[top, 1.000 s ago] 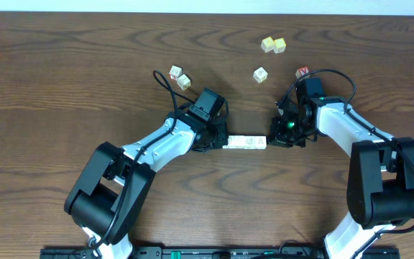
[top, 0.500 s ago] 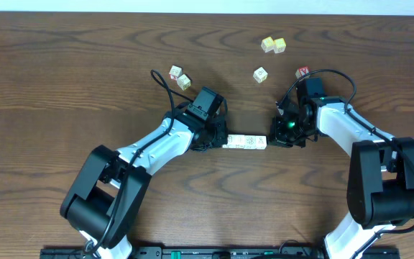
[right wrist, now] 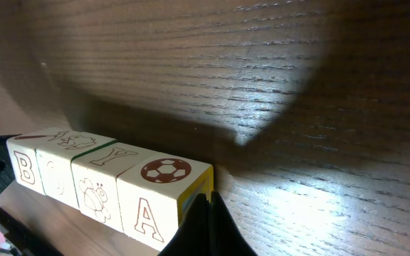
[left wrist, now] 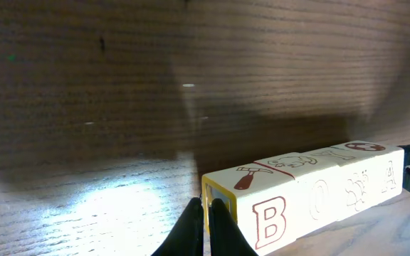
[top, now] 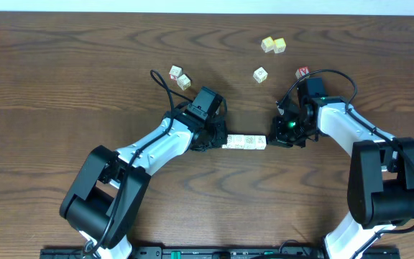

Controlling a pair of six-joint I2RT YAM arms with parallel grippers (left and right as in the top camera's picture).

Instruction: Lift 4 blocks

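Four blocks [top: 246, 142] are squeezed end to end in a row between the left gripper [left wrist: 206, 213] and right gripper [right wrist: 206, 210]. Both are fully closed, their tips pressing the row's ends. I cannot tell if the row is off the surface [top: 63, 86]. Spare cubes [top: 272, 45] lie well beyond the row, leaving room to rise.

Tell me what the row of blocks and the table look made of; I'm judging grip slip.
Blocks: probably painted wood, smooth cream finish, crisp edges, printed letters. Table: wood or wood-look laminate, dark grain, semi-gloss by the glare.
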